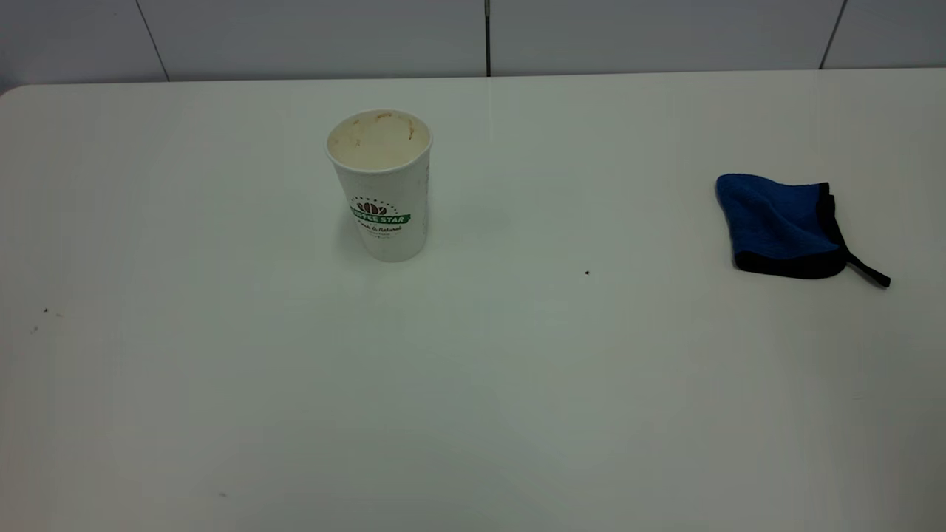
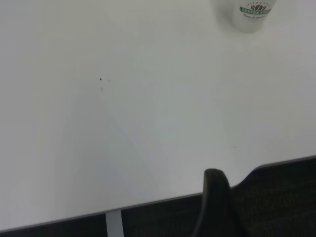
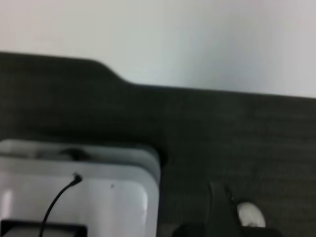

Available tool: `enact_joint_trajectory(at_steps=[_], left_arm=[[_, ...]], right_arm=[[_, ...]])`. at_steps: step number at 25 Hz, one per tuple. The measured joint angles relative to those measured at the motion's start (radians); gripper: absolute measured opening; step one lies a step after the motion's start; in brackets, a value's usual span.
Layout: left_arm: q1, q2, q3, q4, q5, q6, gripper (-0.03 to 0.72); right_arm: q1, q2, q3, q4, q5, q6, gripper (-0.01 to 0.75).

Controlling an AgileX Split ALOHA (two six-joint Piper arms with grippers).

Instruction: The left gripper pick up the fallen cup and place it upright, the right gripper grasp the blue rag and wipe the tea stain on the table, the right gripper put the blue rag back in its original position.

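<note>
The cup (image 1: 381,185) stands upright on the white table (image 1: 473,384), left of centre and towards the back, its stained inside showing. Its lower part also shows in the left wrist view (image 2: 253,15). The blue rag (image 1: 783,225) lies folded at the right, its black loop tail pointing right. No brown tea stain shows on the table. Neither arm appears in the exterior view. Only a dark part of my left gripper (image 2: 217,197) shows past the table's near edge, far from the cup. A dark part of my right gripper (image 3: 219,207) shows over dark floor, off the table (image 3: 197,39).
Grey wall panels (image 1: 310,37) run behind the table. A tiny dark speck (image 1: 587,273) lies mid-table, with others at the left (image 1: 46,311). A white box-like unit with a black cable (image 3: 74,192) sits below the right wrist.
</note>
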Motion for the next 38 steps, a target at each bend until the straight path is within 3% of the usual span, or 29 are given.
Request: enact_joint_trajectory(at_steps=[5, 13, 23, 38], left_arm=[[0.0, 0.0, 0.0, 0.0, 0.0, 0.001, 0.518], [0.0, 0.0, 0.0, 0.0, 0.0, 0.001, 0.518], [0.0, 0.0, 0.0, 0.0, 0.0, 0.001, 0.518], [0.0, 0.0, 0.0, 0.0, 0.0, 0.0, 0.518]], right_arm=[[-0.005, -0.152, 0.013, -0.065, -0.033, 0.059, 0.495], [-0.094, -0.272, 0.013, -0.071, -0.033, 0.068, 0.493], [-0.097, -0.339, 0.013, -0.072, -0.032, 0.069, 0.493], [-0.097, -0.694, 0.013, -0.065, -0.016, 0.069, 0.492]])
